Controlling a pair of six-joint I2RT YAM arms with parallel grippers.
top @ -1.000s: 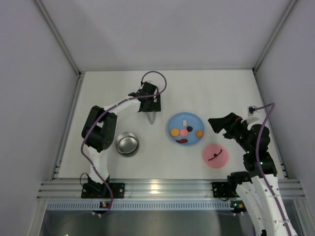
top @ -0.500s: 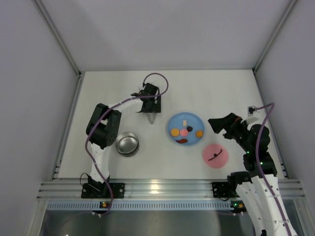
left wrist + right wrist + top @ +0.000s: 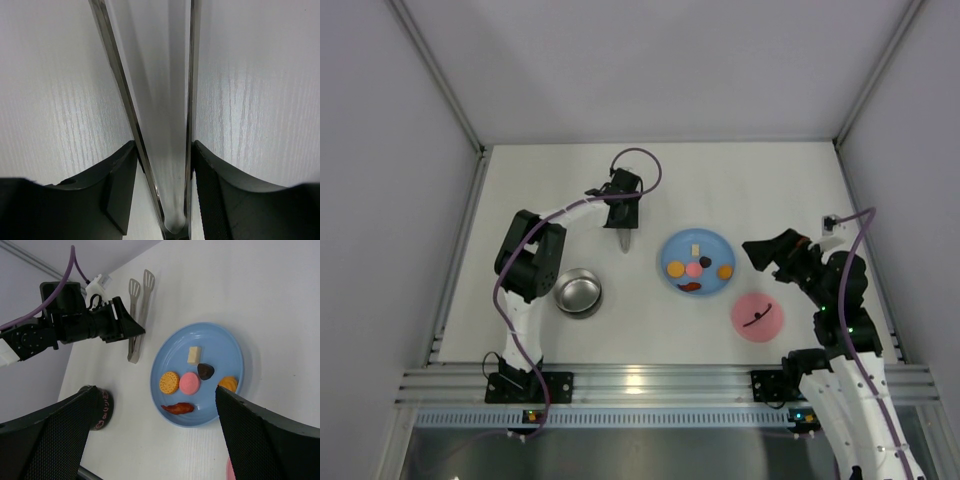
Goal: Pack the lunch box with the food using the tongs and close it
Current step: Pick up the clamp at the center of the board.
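Note:
The silver tongs (image 3: pixel 625 238) lie on the white table left of the blue plate, their joined end pointing toward me. My left gripper (image 3: pixel 623 212) is down over them. In the left wrist view both black fingers (image 3: pixel 119 185) press against the outer sides of the two tong arms (image 3: pixel 124 100), so it is shut on the tongs. The steel lunch box (image 3: pixel 579 292) stands open at the near left, and its pink lid (image 3: pixel 756 317) lies at the near right. The food (image 3: pixel 189 383) sits on the plate. My right gripper (image 3: pixel 760 250) hovers open beside the plate, holding nothing.
The blue plate (image 3: pixel 715 245) is in the middle of the table, between the tongs and my right arm. White walls (image 3: pixel 440 120) close the table in on the left, right and far sides. An aluminium rail (image 3: pixel 640 385) runs along the near edge.
The left gripper's jaws have closed from wide open onto the tongs, squeezing the two arms closer together. The left elbow shifted slightly. The right arm has not moved.

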